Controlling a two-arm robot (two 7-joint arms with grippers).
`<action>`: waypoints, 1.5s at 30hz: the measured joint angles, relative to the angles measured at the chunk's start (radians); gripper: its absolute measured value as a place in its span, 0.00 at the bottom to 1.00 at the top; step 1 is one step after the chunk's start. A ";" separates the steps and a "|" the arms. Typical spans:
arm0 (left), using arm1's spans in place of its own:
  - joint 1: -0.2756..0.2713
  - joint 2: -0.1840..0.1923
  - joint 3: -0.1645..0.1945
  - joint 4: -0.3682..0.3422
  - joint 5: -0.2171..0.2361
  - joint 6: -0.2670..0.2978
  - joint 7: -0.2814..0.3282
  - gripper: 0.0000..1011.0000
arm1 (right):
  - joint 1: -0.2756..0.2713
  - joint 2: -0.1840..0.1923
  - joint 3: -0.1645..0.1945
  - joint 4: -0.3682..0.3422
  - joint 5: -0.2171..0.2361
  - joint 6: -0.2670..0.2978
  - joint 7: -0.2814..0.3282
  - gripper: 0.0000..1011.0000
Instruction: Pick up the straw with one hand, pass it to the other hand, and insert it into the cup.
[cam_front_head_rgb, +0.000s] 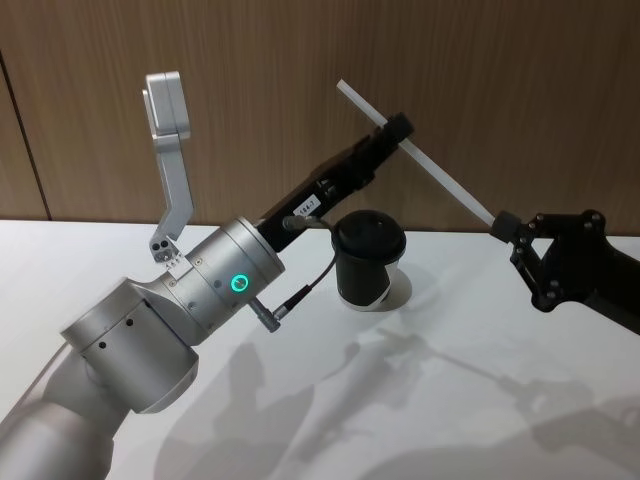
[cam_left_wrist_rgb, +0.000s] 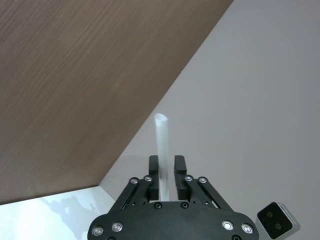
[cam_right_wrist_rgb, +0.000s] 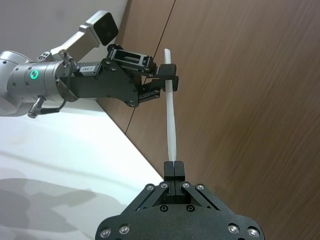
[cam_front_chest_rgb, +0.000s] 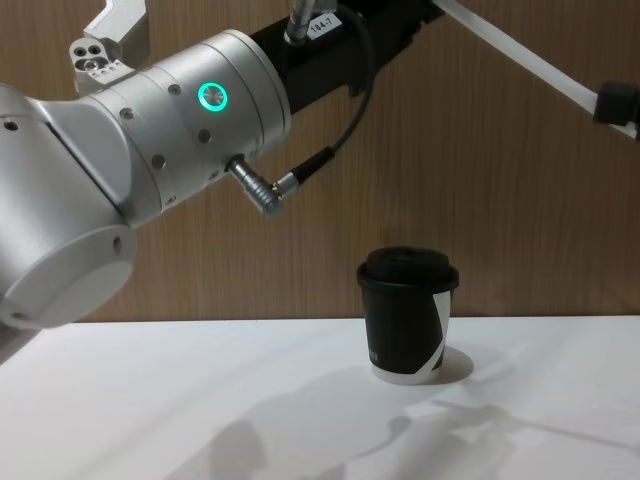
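— White straw (cam_front_head_rgb: 445, 180) up in the air! Who has it?

— Me. My right gripper (cam_front_head_rgb: 500, 225) is pinched shut on its low end, out at 3 o'clock from the cup (cam_front_head_rgb: 367, 262). My left gripper (cam_front_head_rgb: 398, 128) sits round it near the high end, at 12 o'clock over the cup.

— Is the left one holding tight?

— Not yet. Its jaws stand close on both sides of the straw.

— So what comes next?

— I think this is the pass. The left one should squeeze firm first. Then the right one can let go slowly and back off toward 3 o'clock. If it lets go too soon, the straw could drop. If both pull, it could bend.

— And then?

— The straw leans a lot, with its high end toward 10 o'clock. It must stand straight before it goes down into the lid. A long bit will hang below my left gripper, so it may wobble.

— Is anything in the way?

— The cup stands on the white table (cam_front_head_rgb: 450, 400), and I cannot see the hole in its dark lid. The brown wood wall (cam_front_head_rgb: 520, 80) is close behind, so the high end could bump it. My dark cable (cam_front_head_rgb: 310, 285) loops just by the cup at 9 o'clock and could knock it.
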 joint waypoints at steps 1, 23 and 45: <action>0.000 0.000 0.000 0.000 0.000 0.000 0.000 0.20 | 0.000 0.000 0.000 0.000 0.000 0.000 0.000 0.00; -0.001 -0.001 0.001 0.002 0.001 -0.002 0.001 0.01 | 0.000 0.000 0.000 0.000 0.000 0.000 0.000 0.00; -0.001 -0.001 0.001 0.002 0.001 -0.002 0.001 0.01 | 0.000 0.000 0.000 0.000 0.000 0.000 0.000 0.50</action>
